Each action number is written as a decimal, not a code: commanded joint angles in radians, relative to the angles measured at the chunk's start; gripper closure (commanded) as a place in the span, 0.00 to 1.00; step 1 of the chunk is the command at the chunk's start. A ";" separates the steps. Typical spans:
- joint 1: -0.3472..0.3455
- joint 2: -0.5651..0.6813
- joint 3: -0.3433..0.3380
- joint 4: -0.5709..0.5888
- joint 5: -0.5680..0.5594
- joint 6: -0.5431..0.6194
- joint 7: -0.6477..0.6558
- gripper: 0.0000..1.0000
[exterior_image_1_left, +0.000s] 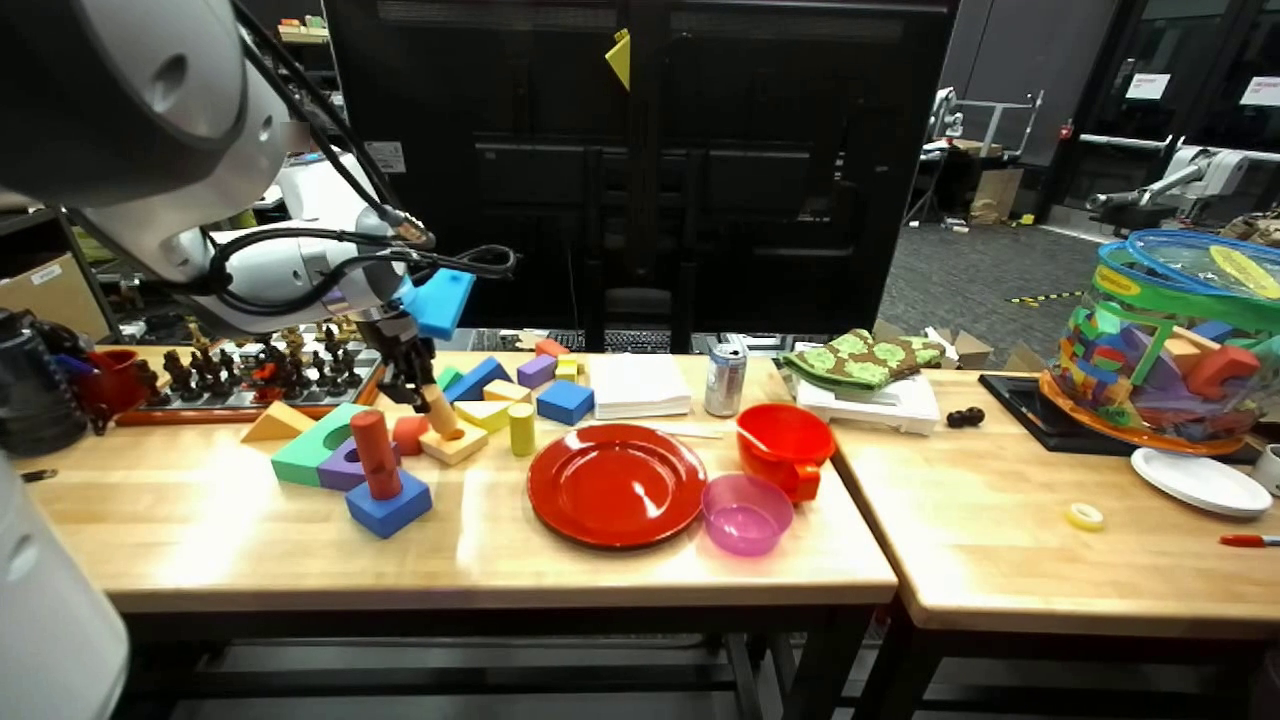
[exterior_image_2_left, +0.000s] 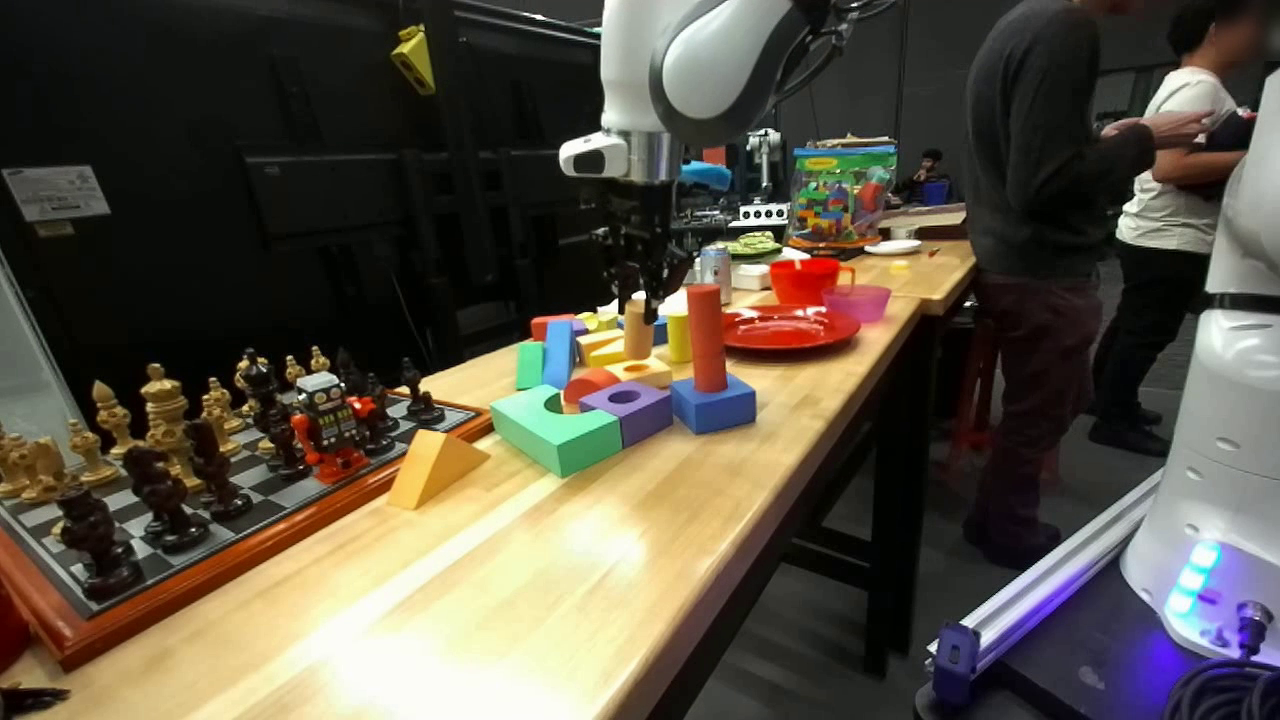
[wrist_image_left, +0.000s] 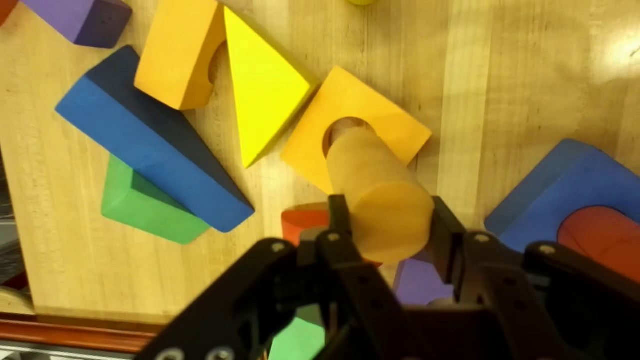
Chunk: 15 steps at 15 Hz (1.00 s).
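Pinching the tan cylinder (wrist_image_left: 367, 162) by its upper part, jaws closed on both sides, the gripper (wrist_image_left: 391, 217) holds it below, long axis roughly upright, lower end at the hole in the orange block (wrist_image_left: 393, 121); whether inside, one cannot tell.

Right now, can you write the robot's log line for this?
claw: shut on tan cylinder | tan cylinder: over holed orange block, unclear whether inserted | yellow triangle: beside holed orange block
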 joint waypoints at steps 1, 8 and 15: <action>-0.002 -0.042 -0.010 -0.041 -0.006 0.017 0.009 0.85; -0.008 -0.020 -0.023 -0.019 0.011 0.008 -0.012 0.85; -0.006 0.001 -0.021 -0.002 0.012 -0.003 -0.017 0.85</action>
